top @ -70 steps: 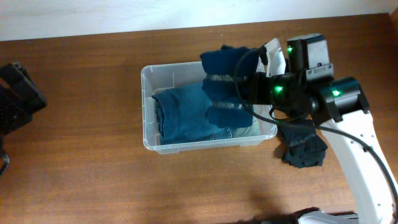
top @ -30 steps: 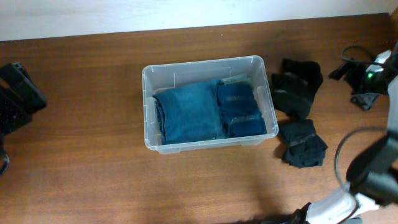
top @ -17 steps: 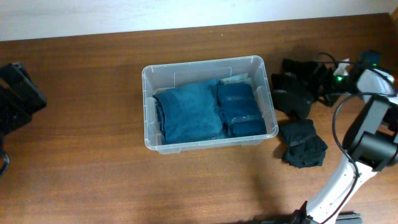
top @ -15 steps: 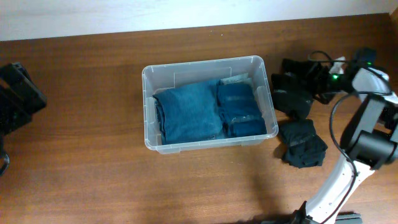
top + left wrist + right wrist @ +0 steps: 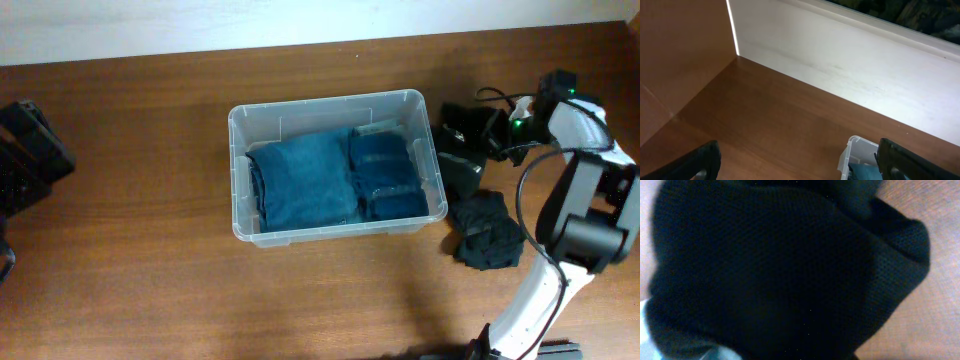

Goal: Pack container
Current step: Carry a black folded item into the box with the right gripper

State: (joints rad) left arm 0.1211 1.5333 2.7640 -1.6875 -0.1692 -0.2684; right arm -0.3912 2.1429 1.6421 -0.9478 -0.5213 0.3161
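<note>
- Clear plastic, the container (image 5: pixel 240 125) sits mid-way along the wooden table (image 5: pixel 130 270), holding folded blue jeans (image 5: pixel 300 180) beside a darker blue garment (image 5: pixel 385 175).
- Right gripper (image 5: pixel 478 132) is at a black garment (image 5: pixel 462 172) just right of the container; black mesh fills its camera, so I cannot tell its opening.
- Left gripper (image 5: pixel 805 159), fingers spread wide, is well apart at the table's left.

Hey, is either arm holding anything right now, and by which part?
The left gripper is open and empty. The right gripper sits against the upper black garment beside the container; whether it grips cannot be told.
</note>
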